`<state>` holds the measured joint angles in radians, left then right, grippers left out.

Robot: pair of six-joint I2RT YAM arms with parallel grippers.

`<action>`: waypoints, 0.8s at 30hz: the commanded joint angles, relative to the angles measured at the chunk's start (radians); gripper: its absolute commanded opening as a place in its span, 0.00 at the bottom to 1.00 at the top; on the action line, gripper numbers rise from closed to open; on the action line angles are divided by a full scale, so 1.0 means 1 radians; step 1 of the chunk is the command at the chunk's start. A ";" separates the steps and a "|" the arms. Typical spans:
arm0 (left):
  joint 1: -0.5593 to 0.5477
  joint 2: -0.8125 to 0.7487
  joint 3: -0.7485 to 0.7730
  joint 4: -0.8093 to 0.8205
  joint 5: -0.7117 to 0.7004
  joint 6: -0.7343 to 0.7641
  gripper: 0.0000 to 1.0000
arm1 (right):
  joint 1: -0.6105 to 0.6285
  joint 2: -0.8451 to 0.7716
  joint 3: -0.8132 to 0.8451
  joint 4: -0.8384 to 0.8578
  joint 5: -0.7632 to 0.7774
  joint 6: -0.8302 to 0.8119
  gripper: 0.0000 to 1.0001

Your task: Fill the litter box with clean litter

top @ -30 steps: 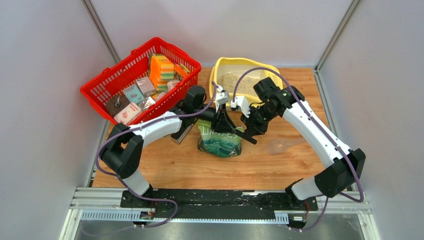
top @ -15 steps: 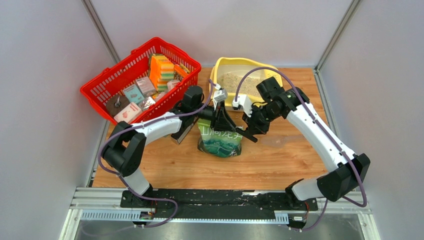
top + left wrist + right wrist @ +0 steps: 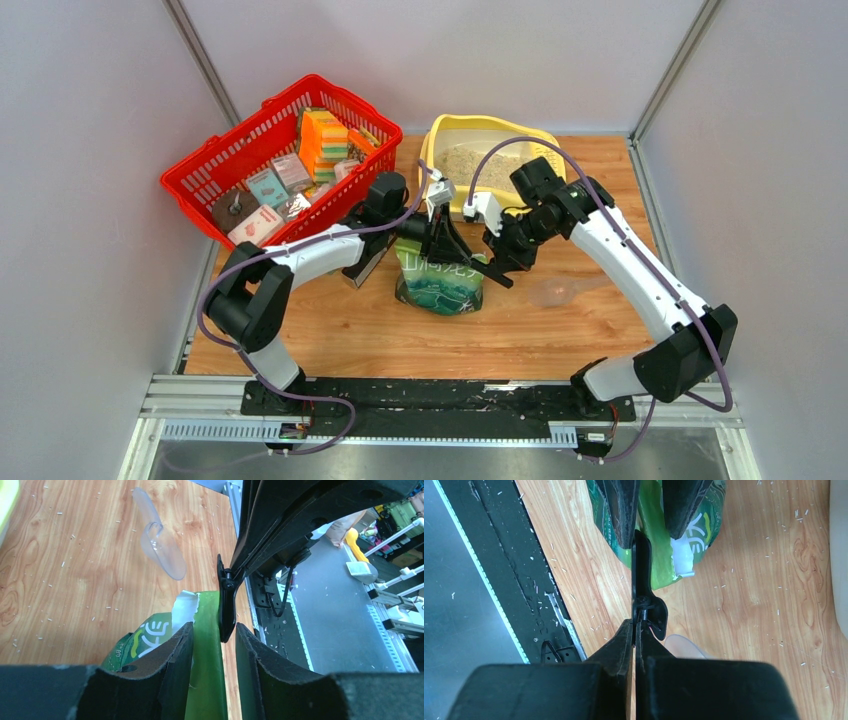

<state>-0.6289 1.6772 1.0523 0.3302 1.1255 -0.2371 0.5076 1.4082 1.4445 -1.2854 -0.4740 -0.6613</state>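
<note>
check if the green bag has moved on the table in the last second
No. The green bag stays in the same spot below the litter box, left claw part open around its top, right claw on the black clip.

At far left the basket (image 3: 280,160), litter box (image 3: 432,150) just right of it, litter (image 3: 470,160) inside; bag (image 3: 440,285) in front, seemingly a scoop (image 3: 560,291) to its right.

Arms bent inward; left end effector (image 3: 214,632) part open, right end effector (image 3: 634,625) pinched fully together.
</note>
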 commanded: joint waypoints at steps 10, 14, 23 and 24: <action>-0.032 0.033 0.029 -0.049 0.014 0.084 0.08 | -0.001 0.018 0.031 0.090 -0.020 0.048 0.00; -0.032 0.027 0.022 -0.054 0.010 0.087 0.00 | -0.026 0.003 0.056 0.089 -0.005 0.081 0.34; -0.028 0.021 0.025 -0.079 0.008 0.101 0.00 | -0.264 -0.041 0.010 0.049 -0.305 0.105 0.78; -0.028 0.021 0.025 -0.077 0.008 0.098 0.00 | -0.265 -0.044 -0.033 0.047 -0.320 0.092 0.78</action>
<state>-0.6533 1.6928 1.0634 0.2832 1.1320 -0.1783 0.2615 1.4040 1.4834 -1.2362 -0.6510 -0.5587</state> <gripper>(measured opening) 0.028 0.777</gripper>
